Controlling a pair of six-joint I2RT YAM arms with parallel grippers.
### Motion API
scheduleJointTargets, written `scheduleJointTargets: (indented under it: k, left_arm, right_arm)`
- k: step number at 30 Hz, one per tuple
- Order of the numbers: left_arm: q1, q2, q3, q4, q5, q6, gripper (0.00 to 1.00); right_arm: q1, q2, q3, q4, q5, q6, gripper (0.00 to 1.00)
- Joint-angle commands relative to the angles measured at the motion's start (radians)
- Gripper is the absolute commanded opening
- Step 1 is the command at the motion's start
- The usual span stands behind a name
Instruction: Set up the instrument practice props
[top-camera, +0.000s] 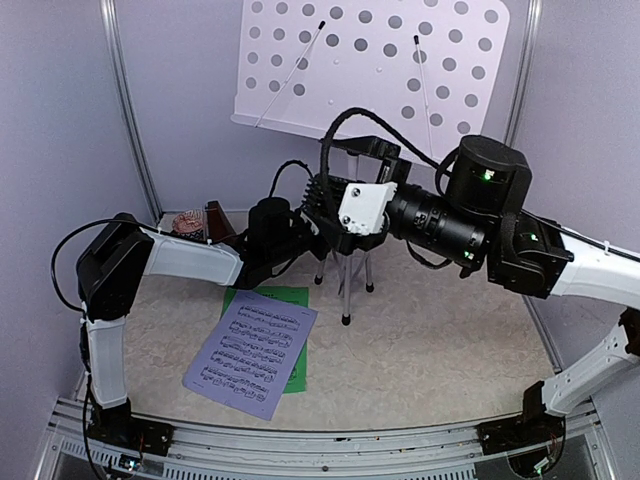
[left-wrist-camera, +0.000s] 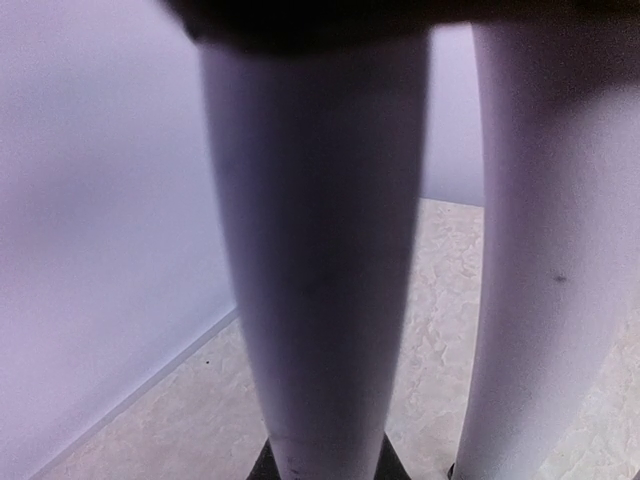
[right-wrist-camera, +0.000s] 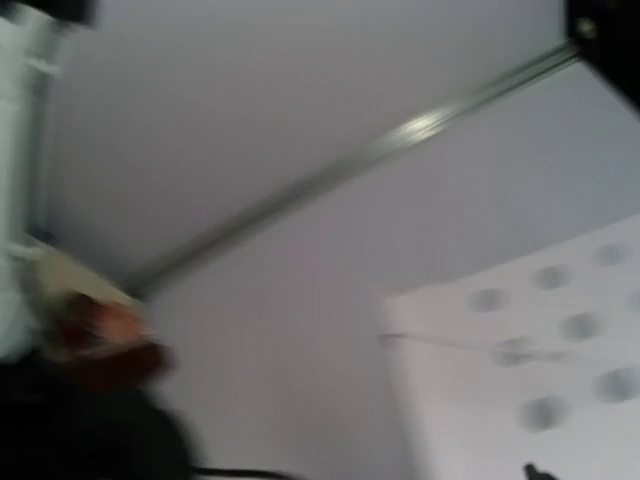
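Silver music stand (top-camera: 370, 60): one, upright, back-centre of table (top-camera: 450, 340) | sheets: two, lavender sheet (top-camera: 255, 345) lying over green sheet (top-camera: 292, 297), front-left of stand | brown metronome (top-camera: 190, 222): one, back-left | left gripper (top-camera: 295, 235) near stand legs, jaws cannot tell | right gripper (top-camera: 335, 215) spread, empty

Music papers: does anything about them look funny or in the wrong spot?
Yes. The lavender sheet lies crooked on the table, overlapping the green sheet beneath it, while the music stand's desk holds no paper. Nothing looks torn or spilled.
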Motion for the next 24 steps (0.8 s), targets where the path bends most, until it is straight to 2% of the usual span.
scheduleJointTargets:
  k: [1,4,7,13,16,19,24]
  left_arm:
    - [0.029,0.034,-0.021,-0.048,-0.041,0.057,0.00]
    - [0.032,0.032,-0.026,-0.042,-0.033,0.054,0.00]
    - [0.035,0.030,-0.032,-0.039,-0.026,0.053,0.00]
    - [0.042,0.027,-0.037,-0.035,-0.018,0.048,0.00]
    - [0.041,0.030,-0.032,-0.035,-0.014,0.043,0.00]
    - [0.042,0.035,-0.028,-0.034,-0.012,0.041,0.00]
    - [0.043,0.041,-0.027,-0.035,-0.005,0.040,0.00]
  right_arm:
    - [0.009,-0.063,-0.178,-0.057,-0.064,0.272,0.85]
    - [-0.025,-0.096,-0.335,-0.006,-0.087,0.423,0.82]
    - [-0.120,-0.154,-0.502,0.060,-0.156,0.561,0.79]
    - [-0.322,-0.244,-0.735,0.204,-0.207,0.664,0.72]
    - [-0.442,-0.229,-0.791,0.267,-0.258,0.676,0.69]
    - [-0.549,-0.144,-0.796,0.308,-0.310,0.664,0.68]
    - [-0.627,0.034,-0.772,0.443,-0.378,0.615,0.62]
